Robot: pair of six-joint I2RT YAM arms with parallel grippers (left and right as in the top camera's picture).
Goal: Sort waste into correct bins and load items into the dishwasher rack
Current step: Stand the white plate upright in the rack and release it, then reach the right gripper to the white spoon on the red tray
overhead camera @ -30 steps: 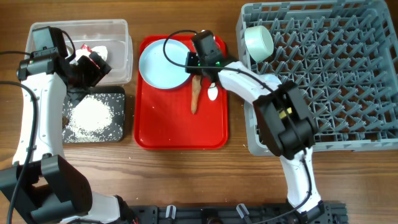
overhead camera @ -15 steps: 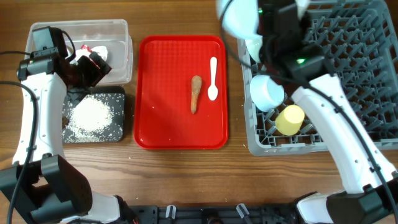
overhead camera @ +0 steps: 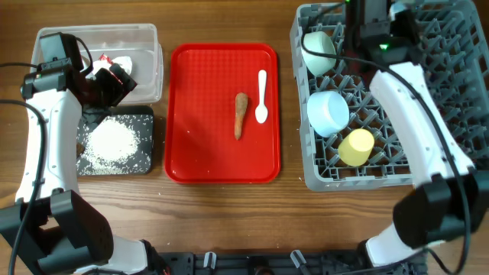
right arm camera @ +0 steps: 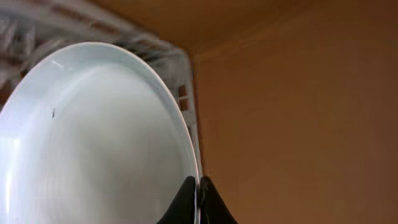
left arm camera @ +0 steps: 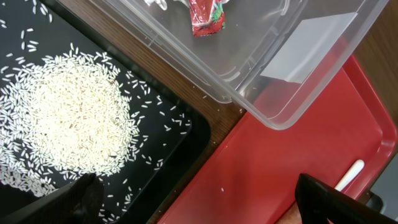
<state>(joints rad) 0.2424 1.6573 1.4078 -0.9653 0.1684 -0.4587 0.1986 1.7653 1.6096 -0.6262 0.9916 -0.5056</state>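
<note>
My right gripper [right arm camera: 199,200] is shut on the rim of the pale blue plate [right arm camera: 93,143], held on edge over the far side of the grey dishwasher rack [overhead camera: 443,92]. In the overhead view the right gripper [overhead camera: 367,15] hides the plate. Two pale blue bowls [overhead camera: 319,42] [overhead camera: 328,113] and the yellow cup [overhead camera: 356,147] sit in the rack's left part. The carrot [overhead camera: 241,114] and white spoon [overhead camera: 262,95] lie on the red tray [overhead camera: 206,153]. My left gripper [left arm camera: 202,205] is open and empty above the black bin [overhead camera: 145,164] with rice [overhead camera: 111,143]. The wrapper [left arm camera: 205,15] lies in the clear bin [overhead camera: 145,38].
The red tray lies between the bins and the rack. In the left wrist view the clear bin's corner [left arm camera: 273,118] overlaps the tray's edge. A black rail [overhead camera: 290,263] runs along the table's front edge.
My right arm lifted the plate off the red tray and carried it right to the rack's far side. The left arm has not moved.
</note>
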